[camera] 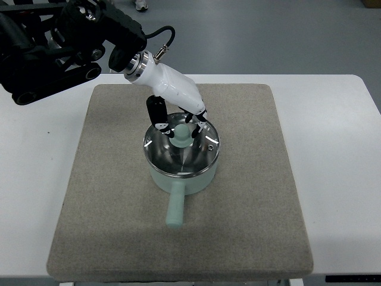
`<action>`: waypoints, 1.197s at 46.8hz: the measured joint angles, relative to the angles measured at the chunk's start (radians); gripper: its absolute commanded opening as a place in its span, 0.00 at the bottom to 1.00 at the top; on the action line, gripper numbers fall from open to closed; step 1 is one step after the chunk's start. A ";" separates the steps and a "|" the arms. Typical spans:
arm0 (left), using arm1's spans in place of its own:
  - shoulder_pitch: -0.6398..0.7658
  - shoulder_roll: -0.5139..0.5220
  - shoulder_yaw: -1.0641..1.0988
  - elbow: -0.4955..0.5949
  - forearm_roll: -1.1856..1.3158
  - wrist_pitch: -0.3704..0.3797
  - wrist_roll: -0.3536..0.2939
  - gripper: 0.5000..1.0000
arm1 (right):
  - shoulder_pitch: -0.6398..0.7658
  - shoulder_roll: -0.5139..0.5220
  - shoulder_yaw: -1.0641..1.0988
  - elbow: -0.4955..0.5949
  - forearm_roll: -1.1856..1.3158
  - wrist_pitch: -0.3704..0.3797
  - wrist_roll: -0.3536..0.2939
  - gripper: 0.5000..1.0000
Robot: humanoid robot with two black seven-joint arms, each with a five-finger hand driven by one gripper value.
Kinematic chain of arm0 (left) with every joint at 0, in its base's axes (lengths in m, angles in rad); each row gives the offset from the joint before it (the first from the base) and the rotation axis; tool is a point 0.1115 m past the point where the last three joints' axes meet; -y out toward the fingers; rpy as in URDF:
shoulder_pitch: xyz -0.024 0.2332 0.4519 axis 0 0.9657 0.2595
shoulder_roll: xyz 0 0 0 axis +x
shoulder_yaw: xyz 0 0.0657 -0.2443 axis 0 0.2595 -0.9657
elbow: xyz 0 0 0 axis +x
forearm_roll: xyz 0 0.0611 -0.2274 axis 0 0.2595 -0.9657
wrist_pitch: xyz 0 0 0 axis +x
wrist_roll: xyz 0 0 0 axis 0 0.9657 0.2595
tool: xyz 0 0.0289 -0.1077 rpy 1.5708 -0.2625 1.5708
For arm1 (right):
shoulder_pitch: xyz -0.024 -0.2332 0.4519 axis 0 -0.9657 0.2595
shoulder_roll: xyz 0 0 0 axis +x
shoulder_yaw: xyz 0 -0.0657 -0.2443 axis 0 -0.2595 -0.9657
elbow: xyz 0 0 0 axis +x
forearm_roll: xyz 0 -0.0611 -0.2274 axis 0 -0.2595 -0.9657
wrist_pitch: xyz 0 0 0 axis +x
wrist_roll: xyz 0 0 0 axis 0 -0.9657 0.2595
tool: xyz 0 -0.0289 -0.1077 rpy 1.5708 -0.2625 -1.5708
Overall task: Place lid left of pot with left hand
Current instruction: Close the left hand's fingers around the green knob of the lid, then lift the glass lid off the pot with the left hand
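Note:
A pale green pot [178, 179] with a stubby handle pointing toward me sits in the middle of a grey mat [250, 196]. A steel-rimmed glass lid [178, 156] with a pale green knob [181, 135] lies on the pot. My left hand [178, 122], white with black fingers, comes in from the upper left and hovers right over the knob. Its fingers [157, 112] curve around the knob on both sides; whether they press on it I cannot tell. The right arm is out of sight.
The mat lies on a white table [345, 179]. Bare mat [107, 179] stretches left of the pot. The black left arm [53, 47] crosses the top left corner.

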 measured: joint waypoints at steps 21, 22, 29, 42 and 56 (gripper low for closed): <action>0.007 0.006 0.001 -0.006 -0.002 0.001 0.000 0.00 | 0.000 0.000 0.000 0.000 0.000 0.000 0.000 0.85; 0.008 0.006 0.001 -0.006 -0.002 0.002 0.000 0.00 | 0.000 0.000 0.000 0.000 0.000 0.000 0.000 0.85; 0.012 0.010 0.001 -0.004 -0.002 0.003 0.000 0.00 | 0.000 0.000 0.000 0.000 0.000 0.000 0.000 0.85; 0.012 0.014 -0.012 0.002 -0.003 0.006 0.000 0.00 | 0.000 0.000 0.000 0.000 0.000 0.000 0.000 0.85; 0.000 0.017 -0.037 0.002 -0.004 0.019 0.000 0.00 | 0.000 0.000 0.000 0.000 0.000 0.000 0.000 0.85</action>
